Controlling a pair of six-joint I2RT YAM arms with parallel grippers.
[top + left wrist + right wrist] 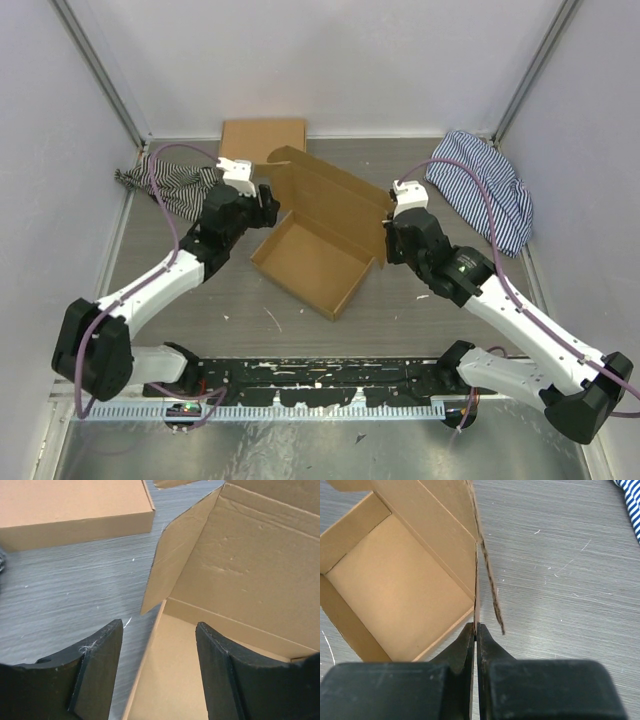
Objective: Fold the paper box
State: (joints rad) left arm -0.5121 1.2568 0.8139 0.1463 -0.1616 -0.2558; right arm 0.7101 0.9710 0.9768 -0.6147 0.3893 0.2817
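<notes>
Brown paper box (310, 258), released left tool (270, 205) beside, right tool (385, 243) clenched on its lid's side flap; second box (262, 140), striped cloth (168, 185) behind.

Soft, bright, even light falls from above. The plain brown cardboard paper box (310, 262) casts only a thin, faint shadow on the grey wood-grain table (390, 320). Both wrist views render the table grain sharply. The left gripper's (159, 625) black jaws show little surface detail.

plain brown cardboard paper box (310, 262): matt, fibrous paperboard
grey wood-grain desk (250, 320): streaked, low sheen
blue-and-white striped cloth (490, 185): soft woven fabric
</notes>
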